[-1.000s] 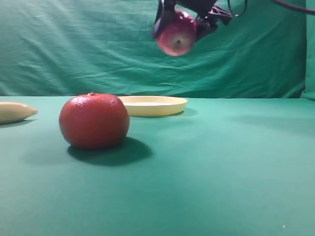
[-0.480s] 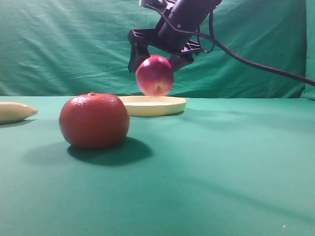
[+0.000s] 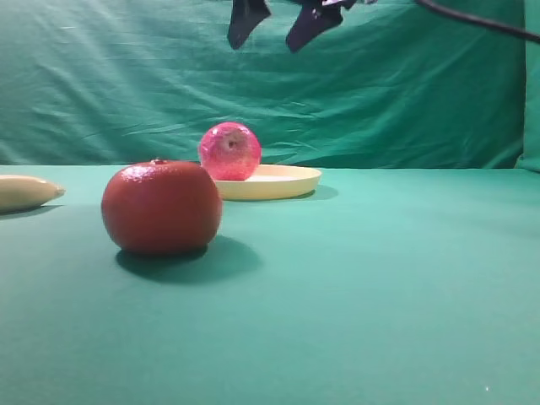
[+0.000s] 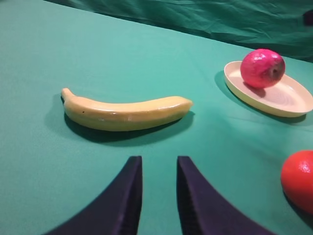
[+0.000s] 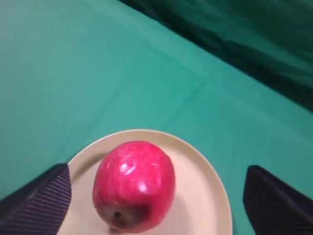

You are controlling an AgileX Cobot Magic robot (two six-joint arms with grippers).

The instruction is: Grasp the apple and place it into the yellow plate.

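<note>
The magenta-pink apple (image 3: 229, 151) rests on the left part of the pale yellow plate (image 3: 287, 180) at the back of the green table. My right gripper (image 3: 268, 42) hangs well above it, jaws wide apart and empty. In the right wrist view the apple (image 5: 134, 185) lies on the plate (image 5: 210, 186), below and between the spread fingers of my right gripper (image 5: 156, 168). The left wrist view shows the apple (image 4: 262, 68) on the plate (image 4: 288, 100) at the far right. My left gripper (image 4: 159, 161) is low over the cloth, jaws close together with nothing between them.
A large orange-red fruit (image 3: 161, 207) sits in front of the plate on the left; it also shows in the left wrist view (image 4: 299, 178). A banana (image 3: 25, 191) lies at the left edge, just ahead of the left gripper (image 4: 127, 112). A green cloth backdrop hangs behind.
The right gripper came down with the apple over the plate, let it go, and has risen with its jaws open. The apple now rests on the plate.
</note>
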